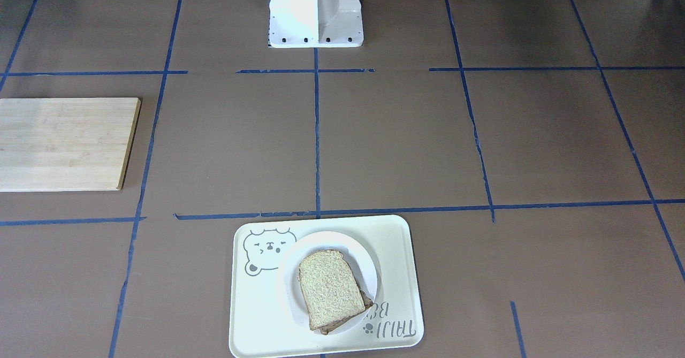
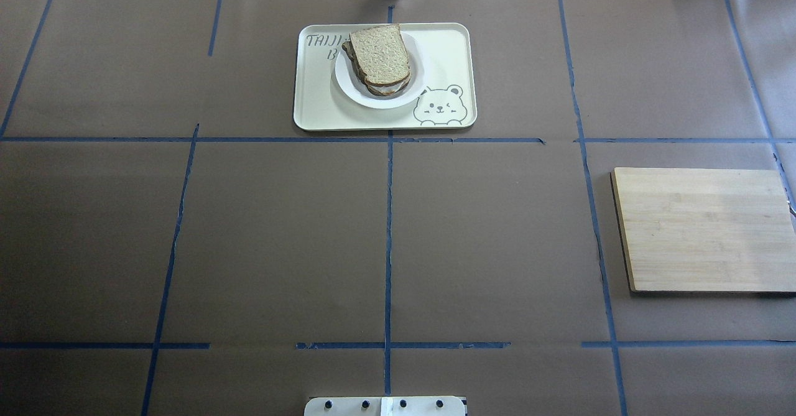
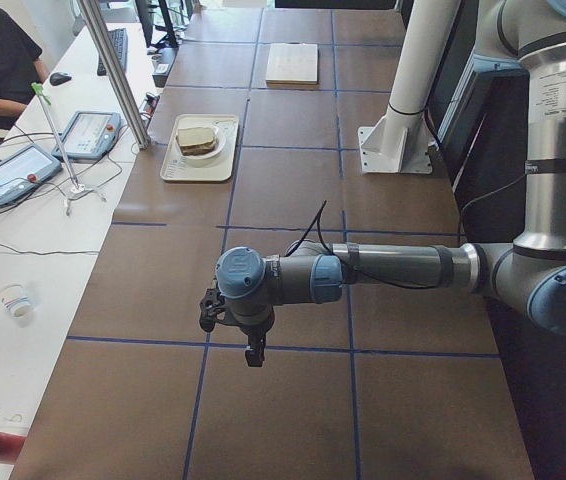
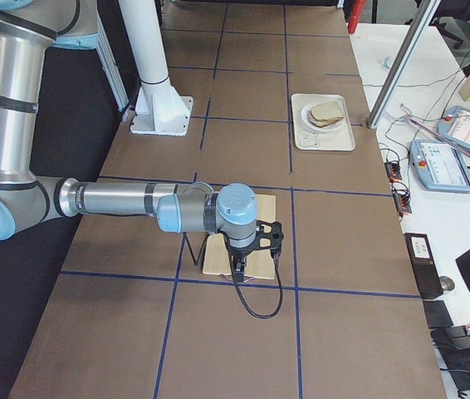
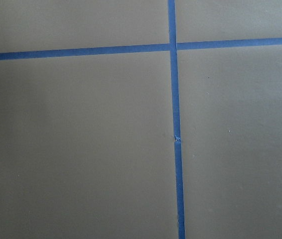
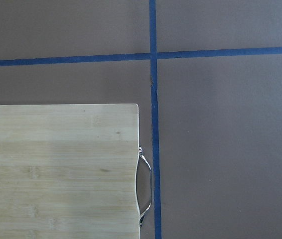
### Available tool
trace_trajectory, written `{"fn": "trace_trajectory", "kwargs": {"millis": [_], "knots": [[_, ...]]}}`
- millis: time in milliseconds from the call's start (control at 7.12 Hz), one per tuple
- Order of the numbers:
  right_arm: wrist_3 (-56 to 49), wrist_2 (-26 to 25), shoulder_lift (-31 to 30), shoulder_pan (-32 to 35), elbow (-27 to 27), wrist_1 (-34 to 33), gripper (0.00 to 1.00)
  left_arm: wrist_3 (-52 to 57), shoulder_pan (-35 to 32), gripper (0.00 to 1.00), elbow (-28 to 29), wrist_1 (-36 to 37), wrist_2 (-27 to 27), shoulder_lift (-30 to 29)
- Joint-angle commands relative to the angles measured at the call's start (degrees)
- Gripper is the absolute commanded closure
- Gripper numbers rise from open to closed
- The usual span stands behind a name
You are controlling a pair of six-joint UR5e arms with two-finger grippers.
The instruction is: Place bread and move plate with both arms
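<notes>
Where blue tape grids the brown table (image 1: 401, 149), the bread (image 1: 327, 288) sits on the plate (image 1: 359, 255), in a tray (image 1: 397, 251) at the far edge; whether left gripper (image 3: 253, 350) or right gripper (image 4: 242, 271) is parted, I cannot tell.

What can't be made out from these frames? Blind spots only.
- What lies under the bread on the plate: covered, only edges show.
- Lettering on the tray: partly behind the plate.
- Full cutting board: cut by front-facing view's left edge.
</notes>
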Motion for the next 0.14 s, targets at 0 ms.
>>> {"fn": "trace_trajectory", "kwargs": {"millis": [0], "knots": [[0.00, 0.33, -0.03, 0.00, 0.07, 0.16, 0.00, 0.00, 0.00, 0.00, -0.07, 0.00, 0.00, -0.01]]}}
